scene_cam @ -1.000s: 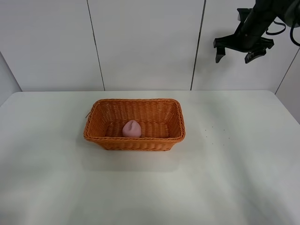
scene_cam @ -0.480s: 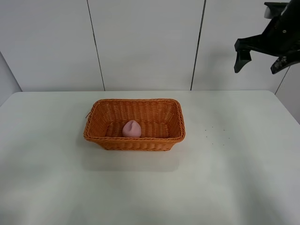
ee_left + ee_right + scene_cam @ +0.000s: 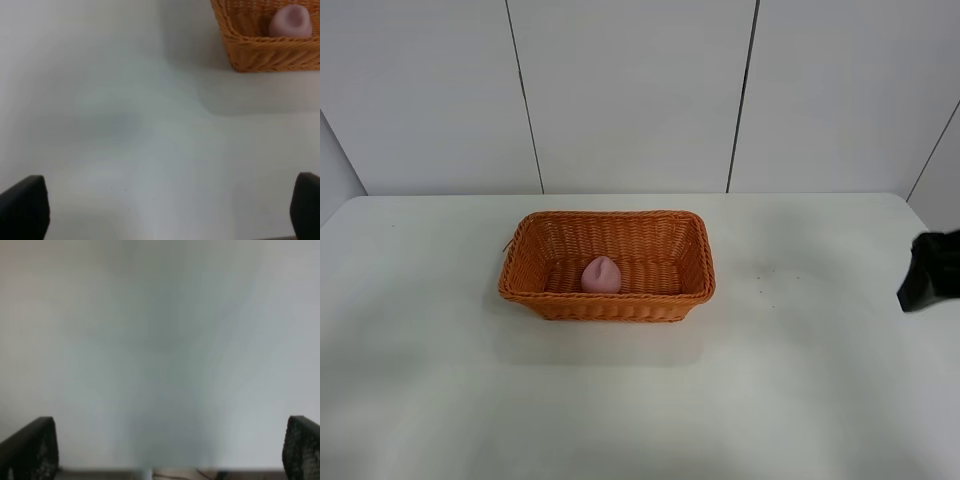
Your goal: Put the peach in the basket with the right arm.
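Tabletop (image 3: 800, 400), white and wide, filling most of the high view beneath a pale panelled wall (image 3: 620, 90). Basket (image 3: 607, 302), orange-brown wicker, set a little toward the tabletop's far edge and slightly left of centre, long side facing the camera. Right arm (image 3: 932, 270), seen only as a dark blurred shape at the tabletop's right edge, well apart from the basket. Right gripper (image 3: 170, 450), fingers spread wide at the two sides of its wrist view, nothing between them, only blurred pale surface ahead. Left gripper (image 3: 165, 210), likewise spread and empty, looking across bare tabletop with the basket's corner near. Peach (image 3: 602, 274), small and pink, resting on the basket floor near the front wall, pointed tip up. Judged from this: task likely complete, fruit delivered, claw emptied for that reason.
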`<state>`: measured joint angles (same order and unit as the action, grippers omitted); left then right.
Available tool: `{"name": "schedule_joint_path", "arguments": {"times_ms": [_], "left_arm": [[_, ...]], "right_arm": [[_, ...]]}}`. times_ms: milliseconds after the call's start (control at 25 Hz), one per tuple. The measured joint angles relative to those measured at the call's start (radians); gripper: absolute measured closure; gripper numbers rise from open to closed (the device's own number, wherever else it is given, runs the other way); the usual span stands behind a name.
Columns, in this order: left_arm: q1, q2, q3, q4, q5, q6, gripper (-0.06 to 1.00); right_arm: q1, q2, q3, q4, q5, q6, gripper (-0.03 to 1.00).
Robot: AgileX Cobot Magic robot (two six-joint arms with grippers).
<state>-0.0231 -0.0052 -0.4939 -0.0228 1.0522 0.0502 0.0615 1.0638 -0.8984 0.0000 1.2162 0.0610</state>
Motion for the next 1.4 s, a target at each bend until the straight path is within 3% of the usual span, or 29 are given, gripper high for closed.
{"name": "schedule_joint_path", "arguments": {"times_ms": [200,480,1040,1400], "left_arm": [[0.0,0.0,0.0,0.0,0.0,0.0,-0.04],[0.0,0.0,0.0,0.0,0.0,0.0,-0.04],[0.0,0.0,0.0,0.0,0.0,0.0,-0.04],[0.0,0.0,0.0,0.0,0.0,0.0,-0.04]], "right_arm": [[0.0,-0.305,0.223,0.005,-0.056,-0.033,0.27],[0.0,-0.671,0.383,0.005,-0.191,-0.04,0.27],[0.0,-1.042,0.406,0.005,-0.186,-0.04,0.27],[0.0,-1.067,0.406,0.005,-0.186,-0.04,0.27]]}}
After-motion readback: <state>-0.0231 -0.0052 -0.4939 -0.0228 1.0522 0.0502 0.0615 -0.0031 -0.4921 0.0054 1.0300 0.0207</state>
